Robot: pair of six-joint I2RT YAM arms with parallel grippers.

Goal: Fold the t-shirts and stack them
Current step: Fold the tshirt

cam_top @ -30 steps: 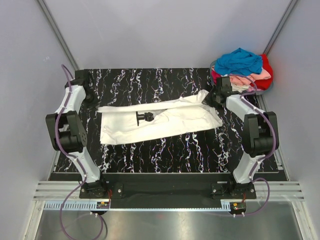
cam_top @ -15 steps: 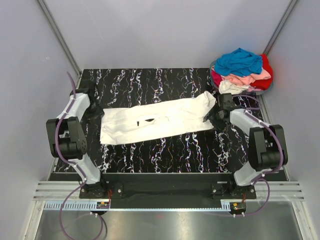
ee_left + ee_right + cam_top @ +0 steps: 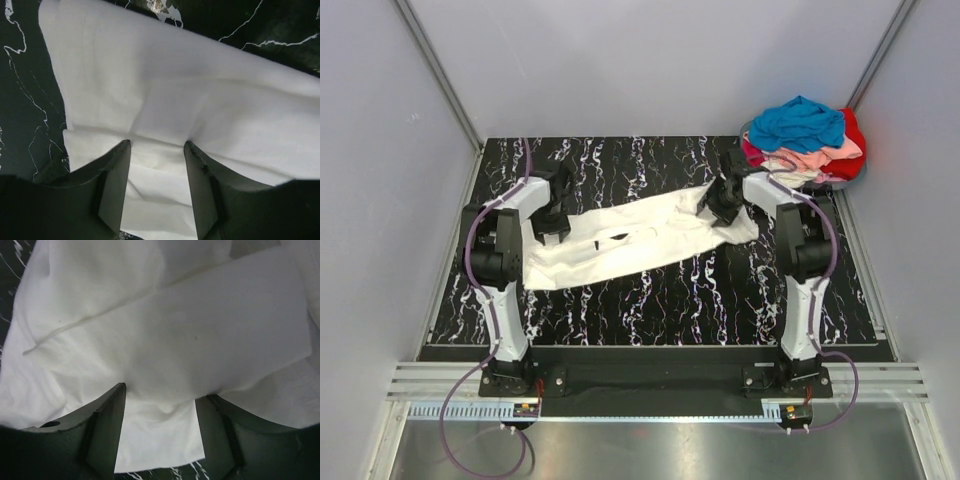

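A cream-white t-shirt [image 3: 660,235] lies spread lengthwise across the black marbled table [image 3: 650,310]. My left gripper [image 3: 555,215] is over its left end, near the far edge. It stands open, its fingers astride the flat cloth [image 3: 175,85], gripper [image 3: 157,145]. My right gripper [image 3: 720,205] is over the shirt's right end, about midway between its far and near edges. It is open too, with a folded layer of cloth [image 3: 175,325] between and under its fingers, gripper [image 3: 165,392]. More t-shirts are piled at the back right: blue [image 3: 803,122], red [image 3: 853,135], pink [image 3: 820,158].
The pile sits at the table's back right corner, close behind my right arm. Grey walls enclose the table on the left, far and right sides. Bare marbled surface shows in front of and behind the spread shirt.
Both grippers went from shut to open and let go of the shirt's ends. Both arms then moved inward, over the shirt's ends. The shirt now lies flatter.
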